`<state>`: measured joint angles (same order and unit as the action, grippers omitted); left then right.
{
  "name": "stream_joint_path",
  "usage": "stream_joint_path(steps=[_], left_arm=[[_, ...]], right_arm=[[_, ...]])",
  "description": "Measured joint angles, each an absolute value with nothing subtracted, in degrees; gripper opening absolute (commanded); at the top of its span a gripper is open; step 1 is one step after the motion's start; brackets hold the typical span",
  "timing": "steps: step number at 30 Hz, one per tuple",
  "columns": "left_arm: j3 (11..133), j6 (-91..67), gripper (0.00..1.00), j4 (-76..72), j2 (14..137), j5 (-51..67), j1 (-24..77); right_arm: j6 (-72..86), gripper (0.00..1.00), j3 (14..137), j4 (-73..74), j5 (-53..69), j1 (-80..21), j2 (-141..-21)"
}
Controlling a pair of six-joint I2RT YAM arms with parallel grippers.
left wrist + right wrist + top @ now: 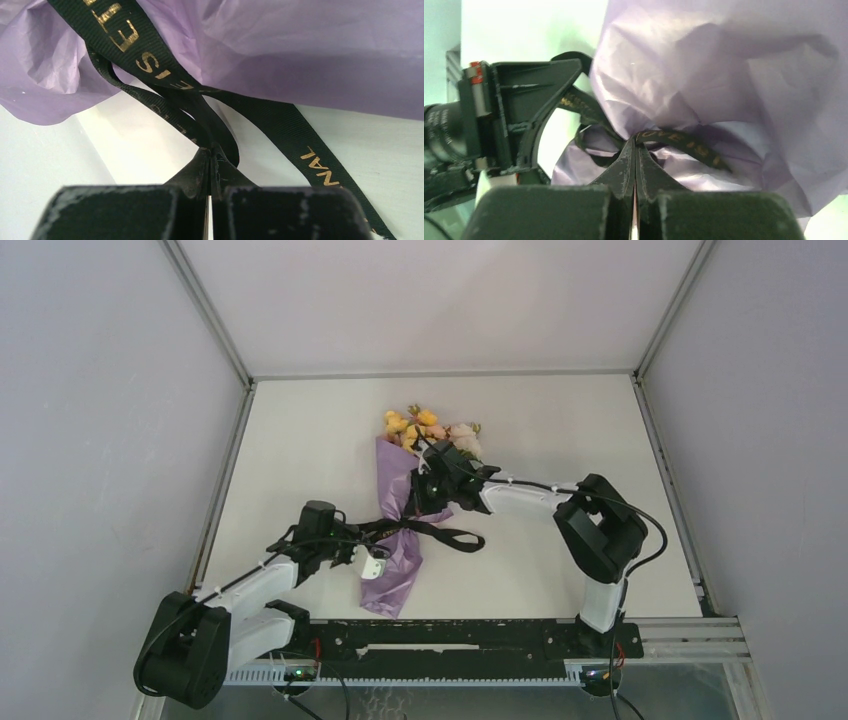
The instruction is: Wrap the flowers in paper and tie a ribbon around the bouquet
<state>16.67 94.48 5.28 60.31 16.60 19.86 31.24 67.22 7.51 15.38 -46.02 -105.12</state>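
Nearest, at the left claw (211,152): clamped shut on a fold of the black ribbon (280,125) with gold lettering, just beside the crumpled lilac paper (300,50). Lying on the white desk (560,420) between both arms: the bouquet (395,585), narrow end toward the arm bases, cinched at the waist by that ribbon, with one loose loop trailing off to the right. Farther out, at the right claw (635,145): closed narrow on the ribbon, right at the gathered waist of the paper. Farthest: yellow, pink and white flowers (425,430) spilling from the cone's wide end.
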Motion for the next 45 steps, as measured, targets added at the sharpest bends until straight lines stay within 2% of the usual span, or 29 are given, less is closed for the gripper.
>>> stream_joint_path(steps=[6, 15, 18, 20, 21, 22, 23, 24, 29, 32, 37, 41, 45], left_arm=[[16.5, 94.5, 0.0, 5.2, 60.3, 16.6, 19.9], [16.1, 94.5, 0.0, 5.0, 60.3, 16.6, 19.9], [16.1, 94.5, 0.0, 5.0, 60.3, 16.6, 19.9], [16.1, 94.5, 0.0, 5.0, 60.3, 16.6, 19.9], [16.1, 94.5, 0.0, 5.0, 60.3, 16.6, 19.9], [16.1, 94.5, 0.0, 5.0, 60.3, 16.6, 19.9], [16.1, 94.5, 0.0, 5.0, 60.3, 16.6, 19.9], [16.1, 94.5, 0.0, 5.0, 60.3, 16.5, 19.9], [16.1, 94.5, 0.0, 5.0, 60.3, 16.4, 19.9], [16.1, 94.5, 0.0, 5.0, 60.3, 16.4, 19.9], [16.1, 94.5, 0.0, 5.0, 60.1, 16.3, 19.9], [16.1, 94.5, 0.0, 4.8, 59.6, 16.1, 19.9], [16.1, 94.5, 0.0, 4.8, 59.6, 15.7, 19.9]], right_arm=[[23.9, 0.0, 67.1, 6.6, 24.2, -46.3, -101.4], [13.1, 0.0, 58.5, 7.2, 34.5, -53.5, -85.4], [12.1, 0.1, 54.2, 8.9, 36.0, -55.3, -82.3], [11.6, 0.23, 52.2, 11.0, 36.3, -56.6, -81.8], [11.4, 0.36, 51.5, 12.3, 36.2, -57.2, -82.0], [11.2, 0.53, 51.1, 13.8, 36.0, -57.9, -82.0], [11.1, 0.87, 51.0, 14.9, 35.8, -58.5, -82.0], [10.7, 0.98, 50.9, 16.3, 35.2, -59.3, -82.0], [8.1, 1.0, 49.3, 21.1, 29.7, -60.1, -76.9], [7.0, 1.0, 45.8, 20.8, 24.6, -55.5, -68.6], [7.9, 0.97, 33.5, 5.1, 22.2, -42.9, -58.0], [5.7, 0.93, 28.7, -0.3, 11.5, -46.3, -61.6], [2.9, 0.91, 28.5, -5.1, 6.5, -48.7, -69.8]])
